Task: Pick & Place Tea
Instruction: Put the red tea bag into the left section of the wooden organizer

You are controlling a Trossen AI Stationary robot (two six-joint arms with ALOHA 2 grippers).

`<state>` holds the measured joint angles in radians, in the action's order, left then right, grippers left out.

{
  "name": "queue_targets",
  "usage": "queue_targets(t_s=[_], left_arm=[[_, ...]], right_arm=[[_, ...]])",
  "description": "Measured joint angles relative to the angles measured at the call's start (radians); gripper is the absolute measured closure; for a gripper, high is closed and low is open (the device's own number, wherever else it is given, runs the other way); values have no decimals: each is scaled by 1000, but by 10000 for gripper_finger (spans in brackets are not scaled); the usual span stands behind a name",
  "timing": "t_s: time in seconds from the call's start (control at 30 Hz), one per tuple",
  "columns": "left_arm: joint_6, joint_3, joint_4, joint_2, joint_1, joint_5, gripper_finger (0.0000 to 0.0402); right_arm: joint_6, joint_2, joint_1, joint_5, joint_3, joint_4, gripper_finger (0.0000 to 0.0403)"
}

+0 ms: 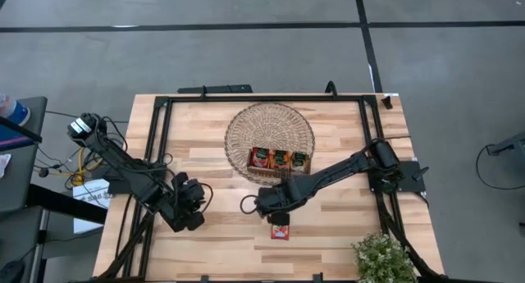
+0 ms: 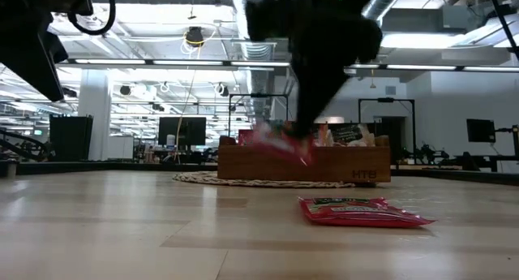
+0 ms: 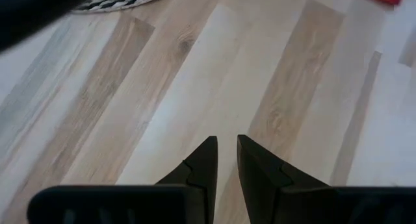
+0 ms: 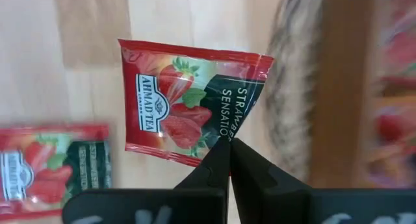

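My right gripper (image 1: 275, 205) hangs over the table's middle, near the woven mat (image 1: 271, 123), shut on a red tea sachet (image 4: 188, 100) with a strawberry picture and a dark green end. In the low view this sachet (image 2: 280, 146) hangs in front of the wooden tray (image 2: 357, 173). A second red sachet (image 1: 280, 231) lies flat on the table just nearer the front edge. The tray stands on the mat with more sachets (image 1: 279, 158) upright in it. My left gripper (image 1: 190, 219) waits left of centre, its fingers nearly together and holding nothing. My right gripper pinches the sachet's edge (image 4: 218, 146), toward its dark green end, between its two fingertips. The fingers come from above, slanting down. The sachet is lifted clear of the table and hangs tilted below the fingers.
A small green plant (image 1: 381, 258) stands at the near right corner. A black frame (image 1: 246, 98) runs around the tabletop. Bare wood lies between the two arms and left of the mat.
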<state>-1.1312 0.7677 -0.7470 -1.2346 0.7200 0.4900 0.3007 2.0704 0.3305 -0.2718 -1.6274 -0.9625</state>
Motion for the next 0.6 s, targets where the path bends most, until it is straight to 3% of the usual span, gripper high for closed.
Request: queue_targets(t_s=[0.23, 0.6], left_arm=[[76, 28, 120, 0, -15, -8, 352], [378, 310, 129, 0, -201, 75, 352]], right_arm=[[-106, -4, 37, -253, -177, -147, 403], [-320, -3, 36, -485, -353, -161, 403]])
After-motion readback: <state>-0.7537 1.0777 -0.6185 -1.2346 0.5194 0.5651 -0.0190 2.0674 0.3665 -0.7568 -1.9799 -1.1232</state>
